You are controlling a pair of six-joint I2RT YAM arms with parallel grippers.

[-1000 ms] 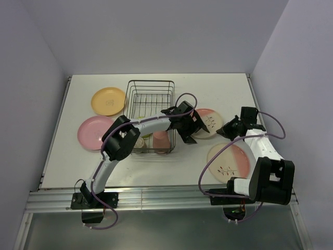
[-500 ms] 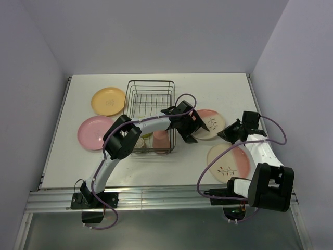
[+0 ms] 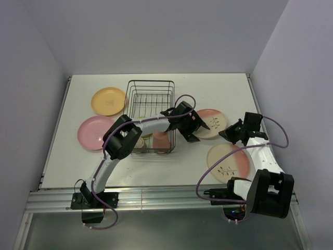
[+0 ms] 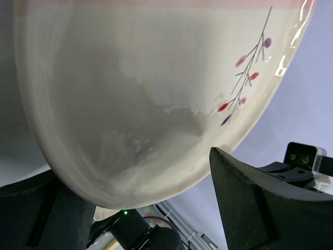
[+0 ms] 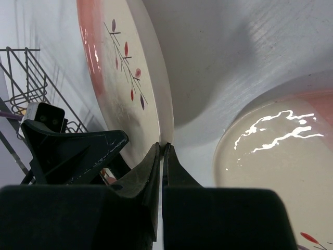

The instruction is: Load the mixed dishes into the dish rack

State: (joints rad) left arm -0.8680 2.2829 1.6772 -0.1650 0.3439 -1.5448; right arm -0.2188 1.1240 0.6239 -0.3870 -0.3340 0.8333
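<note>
Your left arm stretched from its base at the near left, past the near right corner of the wire rack (image 3: 151,81), with its wrist turned toward the right. The left gripper (image 3: 196,130) stood wide open, and the rim of the cream plate with the twig drawing (image 3: 213,121) sat between its fingers. You could not tell from the wrist view whether the pads touched the plate.

Your right arm bent back over its base at the near right and reached left. The right gripper (image 3: 226,134) was fully closed and held that plate's right edge.

The plate was held up above the white table (image 3: 208,88) just right of the rack, outside it. In the wrist views it looked tilted up.

The pink-and-cream plate (image 3: 229,161) lay nearer, under the right arm. The orange plate (image 3: 108,100) and the pink plate (image 3: 93,133) lay left of the rack. A pink cup (image 3: 160,139) sat in the rack's near end.

Compared with a second before, your right wrist had moved slightly nearer and to the right. The left arm had hardly moved.
</note>
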